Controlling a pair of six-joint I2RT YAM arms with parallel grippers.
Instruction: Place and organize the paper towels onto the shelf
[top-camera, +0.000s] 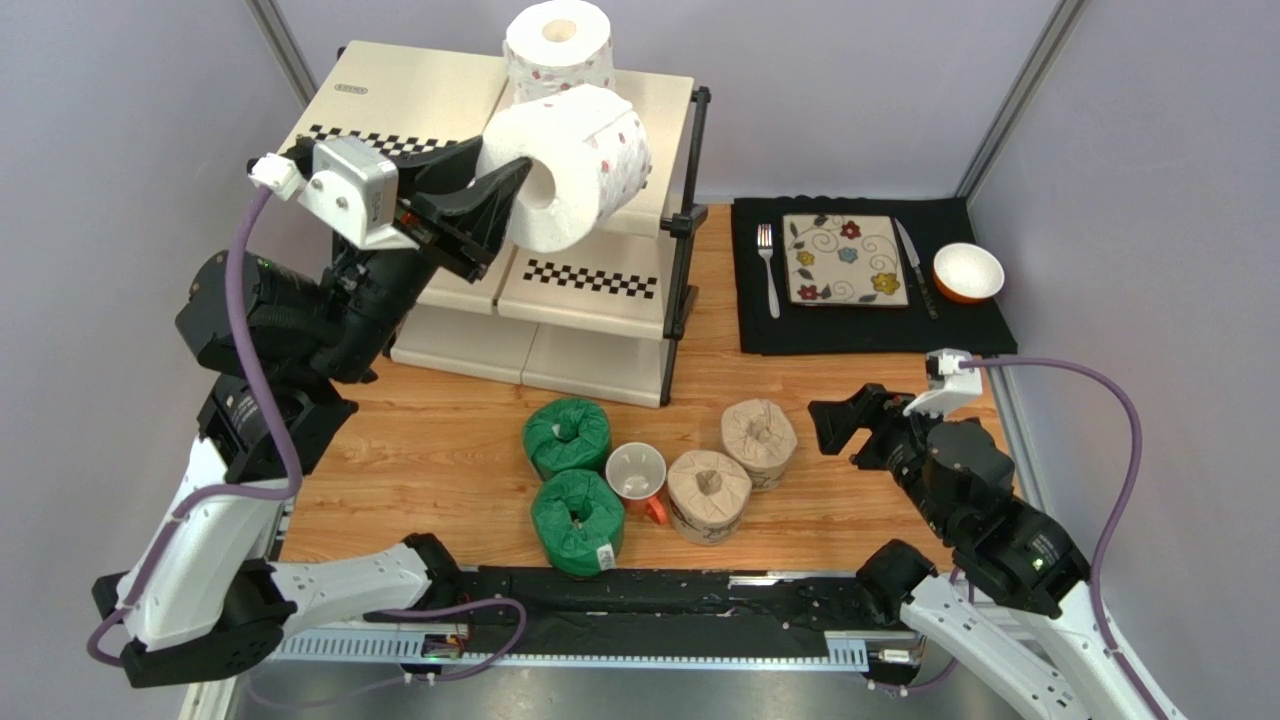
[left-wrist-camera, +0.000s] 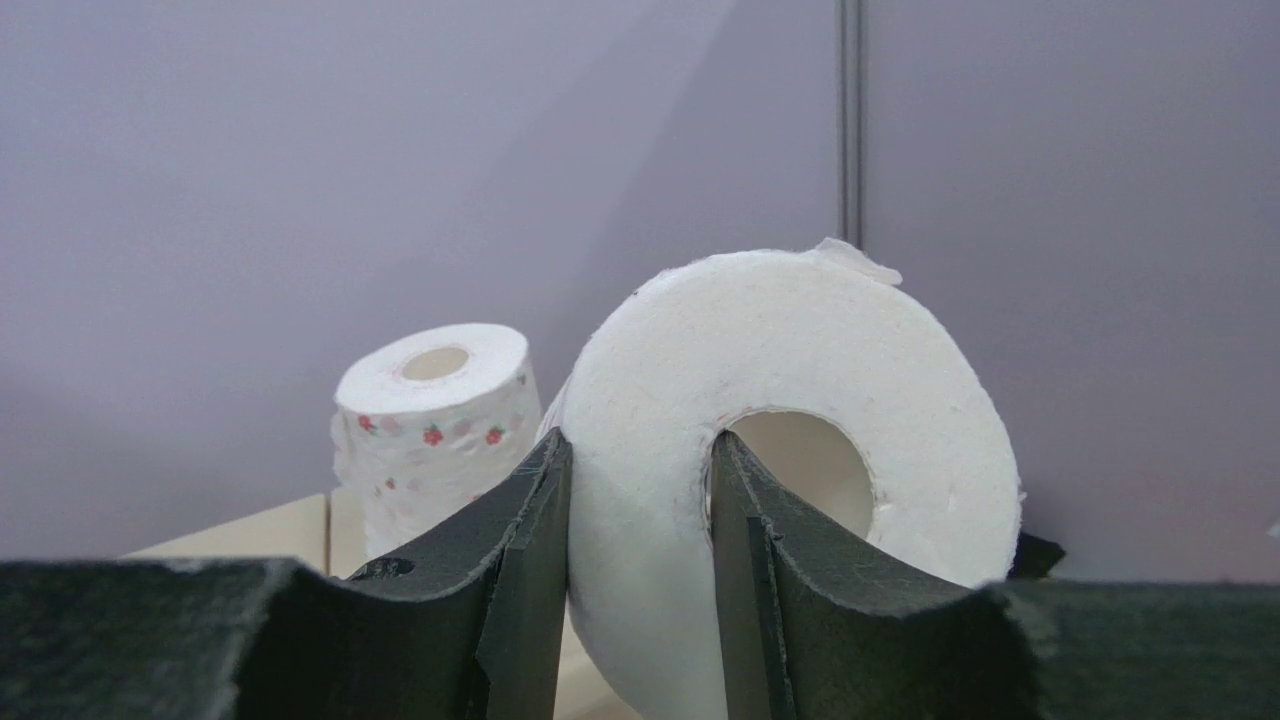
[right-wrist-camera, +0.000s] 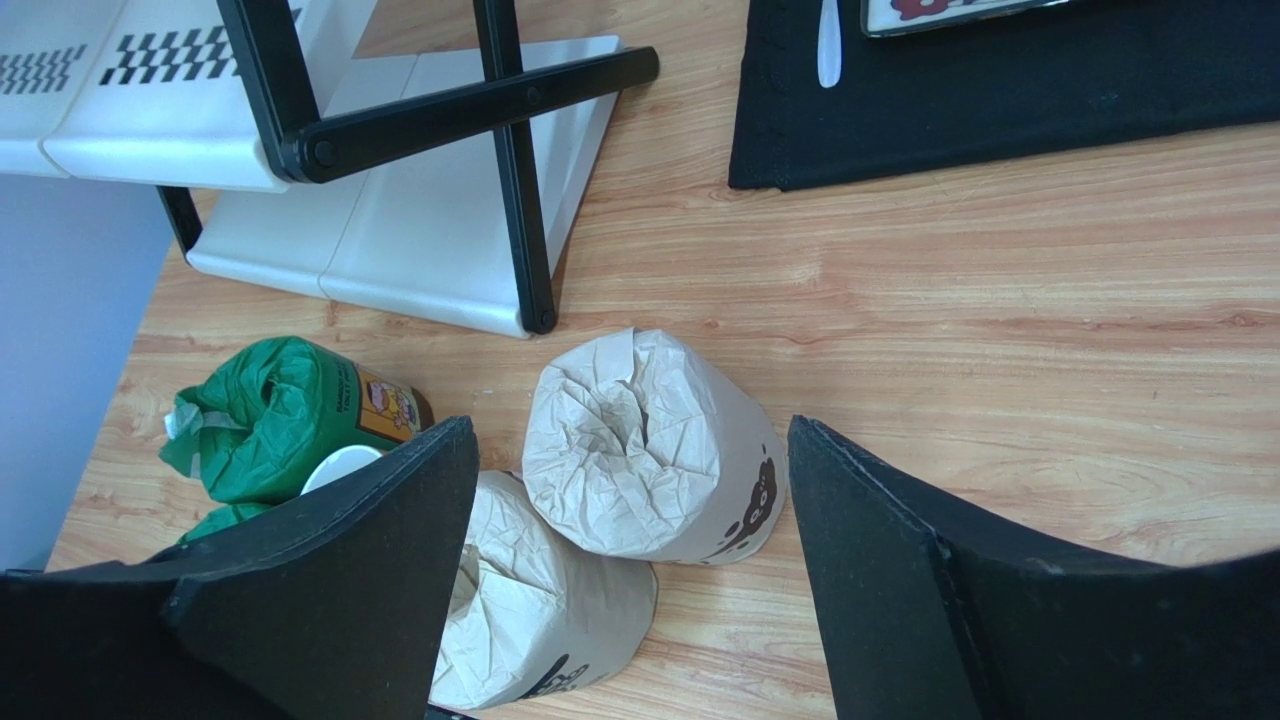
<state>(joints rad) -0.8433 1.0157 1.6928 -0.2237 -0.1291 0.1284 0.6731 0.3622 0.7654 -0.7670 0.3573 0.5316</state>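
My left gripper (top-camera: 508, 195) (left-wrist-camera: 639, 510) is shut on a white floral paper towel roll (top-camera: 579, 165) (left-wrist-camera: 781, 390), with one finger in its core hole and the other on its outer face. It holds the roll lying sideways above the shelf (top-camera: 406, 98) top tier. A second floral roll (top-camera: 559, 45) (left-wrist-camera: 436, 405) stands upright on that tier behind it. Two green rolls (top-camera: 567, 435) (top-camera: 579, 518) and two tan rolls (top-camera: 759, 435) (top-camera: 708, 492) stand on the table. My right gripper (top-camera: 839, 425) (right-wrist-camera: 631, 510) hangs open to the right of the tan rolls, touching nothing.
A white mug (top-camera: 637, 473) with a red handle sits between the green and tan rolls. A black placemat (top-camera: 962, 323) at the back right carries a floral plate (top-camera: 845, 258), fork, knife and a small bowl (top-camera: 968, 272). The shelf's black post (right-wrist-camera: 511, 180) stands near the tan rolls.
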